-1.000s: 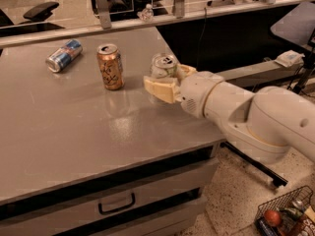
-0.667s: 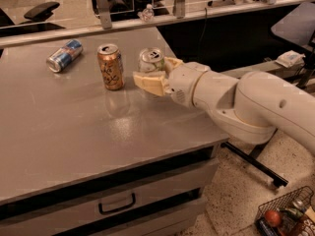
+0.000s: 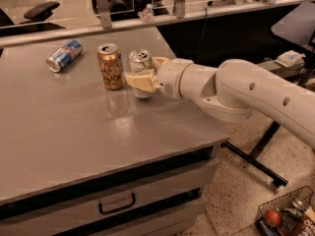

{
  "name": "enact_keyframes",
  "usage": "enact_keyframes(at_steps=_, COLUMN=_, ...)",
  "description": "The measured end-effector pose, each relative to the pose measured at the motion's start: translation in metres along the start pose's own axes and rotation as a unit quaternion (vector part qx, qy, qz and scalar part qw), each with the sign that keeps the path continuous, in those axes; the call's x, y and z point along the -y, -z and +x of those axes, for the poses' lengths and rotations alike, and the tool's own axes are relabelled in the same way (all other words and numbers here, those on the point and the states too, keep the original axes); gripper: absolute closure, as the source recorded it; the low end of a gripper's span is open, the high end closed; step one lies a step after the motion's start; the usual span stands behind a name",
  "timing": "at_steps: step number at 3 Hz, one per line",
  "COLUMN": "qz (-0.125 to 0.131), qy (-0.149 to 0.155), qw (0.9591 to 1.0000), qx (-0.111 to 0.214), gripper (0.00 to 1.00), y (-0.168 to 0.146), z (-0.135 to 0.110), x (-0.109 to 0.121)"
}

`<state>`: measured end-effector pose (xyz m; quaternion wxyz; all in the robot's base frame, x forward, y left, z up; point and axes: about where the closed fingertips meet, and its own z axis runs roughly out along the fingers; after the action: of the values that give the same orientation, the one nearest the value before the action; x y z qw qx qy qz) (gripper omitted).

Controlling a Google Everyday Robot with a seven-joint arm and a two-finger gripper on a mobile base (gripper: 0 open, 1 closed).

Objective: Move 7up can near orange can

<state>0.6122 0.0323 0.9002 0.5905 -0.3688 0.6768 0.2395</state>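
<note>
The orange can [image 3: 110,66] stands upright on the grey table [image 3: 74,132], toward the back. The 7up can [image 3: 140,63], pale with a silver top, stands just right of it with a small gap between them. My gripper [image 3: 143,73] reaches in from the right and is shut on the 7up can, one cream finger [image 3: 140,81] across its front and the other behind it. The can's middle is hidden by the finger, and I cannot tell whether it rests on the table.
A blue-and-silver can [image 3: 64,55] lies on its side at the back left of the table. A rail with posts [image 3: 103,6] runs behind the table. Drawers [image 3: 117,204] sit under the front edge. A wire basket [image 3: 283,218] stands on the floor at right.
My gripper has carried the 7up can leftward across the table, from well right of the orange can to close beside it.
</note>
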Motion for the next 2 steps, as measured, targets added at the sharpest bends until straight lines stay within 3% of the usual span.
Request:
enact_keyframes(at_steps=1, qz=0.002, qy=-0.004, qw=1.0000, qx=0.000, gripper=1.00, y=-0.010, z=0.006, x=0.008)
enact_keyframes(at_steps=2, qz=0.006, qy=-0.009, qw=0.9999, qx=0.001, gripper=0.84, y=-0.021, z=0.006, x=0.016)
